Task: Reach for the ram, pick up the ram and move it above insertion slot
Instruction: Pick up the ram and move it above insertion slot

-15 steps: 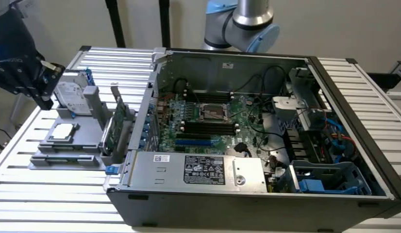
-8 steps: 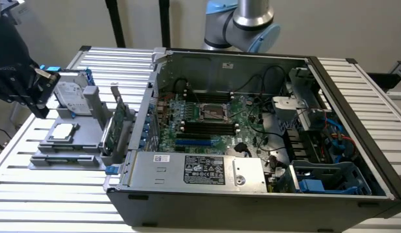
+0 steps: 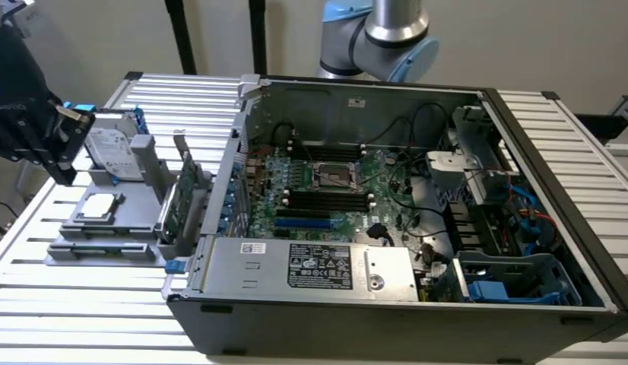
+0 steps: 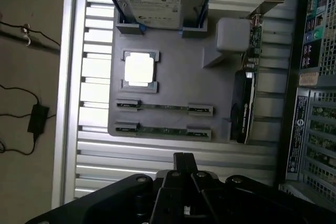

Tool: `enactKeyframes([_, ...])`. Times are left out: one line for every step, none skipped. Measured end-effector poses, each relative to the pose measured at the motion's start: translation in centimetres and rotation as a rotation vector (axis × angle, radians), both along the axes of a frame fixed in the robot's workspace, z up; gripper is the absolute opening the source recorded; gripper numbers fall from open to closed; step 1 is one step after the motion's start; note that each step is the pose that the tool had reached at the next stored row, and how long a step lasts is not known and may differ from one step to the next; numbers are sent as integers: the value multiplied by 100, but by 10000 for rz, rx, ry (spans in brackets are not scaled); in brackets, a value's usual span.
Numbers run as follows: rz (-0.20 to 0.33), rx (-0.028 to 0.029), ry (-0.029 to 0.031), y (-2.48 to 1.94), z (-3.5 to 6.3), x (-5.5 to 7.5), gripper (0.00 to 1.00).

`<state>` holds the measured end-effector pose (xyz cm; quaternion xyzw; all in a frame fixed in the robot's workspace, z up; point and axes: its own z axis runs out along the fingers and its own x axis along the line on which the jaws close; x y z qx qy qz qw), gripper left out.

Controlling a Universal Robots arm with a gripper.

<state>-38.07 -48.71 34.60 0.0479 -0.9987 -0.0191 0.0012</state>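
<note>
So far: I judge the reach barely begun. The ram is not picked up and nothing is being carried.
Gripper [image 4: 183, 157]: it hangs at the upper left of the exterior view, over the outer end of the grey tray [image 4: 173, 80]. It is closed, and I see nothing held in it.
The ram [image 4: 164, 130]: it lies on edge in its clips on the tray, outside the case, at the lower left of the exterior view. A second stick [image 4: 164, 107] lies parallel just beside it. I cannot tell which of the two is meant.
Left to do: by my reading, all of it. That means getting hold of the stick, lifting it free of the clips, and bringing it above the insertion slot [image 3: 325, 199], one of the black slots in the middle of the motherboard.
Edges: the case wall [image 3: 235, 163] stands between the tray and the motherboard. The expansion card [image 3: 182, 201] stands upright along the tray's case side. The hard drive [image 3: 116, 152] leans at the tray's far end, close to the gripper. The processor chip [image 4: 139, 69] lies flat between the drive and the sticks.
Open room: the space above the sticks looks free. Inside the case, black cables [image 3: 405, 190] run on the exterior view's right of the slots, so I would expect tighter going there.
</note>
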Motion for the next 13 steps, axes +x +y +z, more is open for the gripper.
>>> enactKeyframes([178, 0, 0, 0, 0, 0, 11])
enactKeyframes([357, -1, 1, 1, 1, -1, 11])
enactKeyframes([543, 0, 0, 1, 0, -1, 11])
enactKeyframes([723, -1, 1, 0, 0, 0, 11])
enactKeyframes([915, -1, 0, 0, 0, 0, 11])
enactKeyframes([1093, -1, 0, 0, 0, 0, 11])
enactKeyframes([1274, -1, 1, 0, 1, 0, 11])
enactKeyframes([1453, -1, 0, 0, 0, 0, 11])
enactKeyframes([1634, 0, 0, 0, 0, 0, 11])
enactKeyframes([1814, -1, 1, 0, 1, 0, 11])
enactKeyframes([1993, 0, 0, 0, 0, 0, 11])
enactKeyframes([2184, -1, 1, 0, 1, 0, 11])
enactKeyframes([2358, 0, 0, 0, 3, 0, 11])
